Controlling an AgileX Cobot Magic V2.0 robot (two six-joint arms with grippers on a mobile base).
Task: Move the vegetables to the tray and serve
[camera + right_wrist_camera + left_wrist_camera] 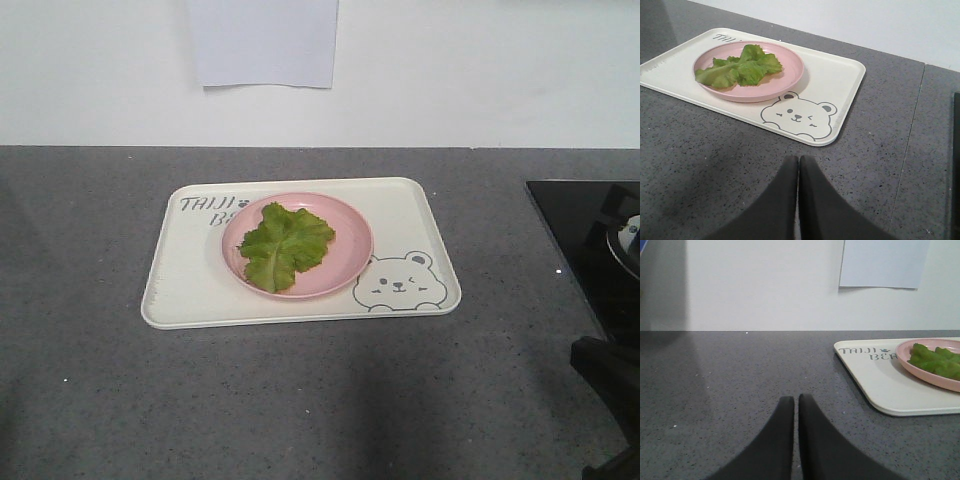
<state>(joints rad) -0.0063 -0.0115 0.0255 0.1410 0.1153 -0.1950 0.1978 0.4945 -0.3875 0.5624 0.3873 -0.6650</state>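
1. Lettuce leaf aside for a moment, the biggest thing here is the dark grey speckled counter, which runs back to a white wall with a sheet of pale paper stuck on it.
2. A black hob sits at the counter's right edge, well apart from the tray.
3. The tray is cream, rectangular with rounded corners, and lies flat near the middle of the counter. It has grey lettering at its far left corner, partly covered by the plate, and a winking bear drawing at its near right corner.
4. A round pink plate rests on the tray, a little left of the bear and just touching its outline.
5. The leaf lies on the plate, crinkly and bright green with a pale rib, not touching the tray itself.
6. The left gripper has its two black fingers pressed together with nothing between them, over bare counter to the left of the tray.
7. The right gripper is likewise closed and empty, over the counter to the right of the tray's bear corner.
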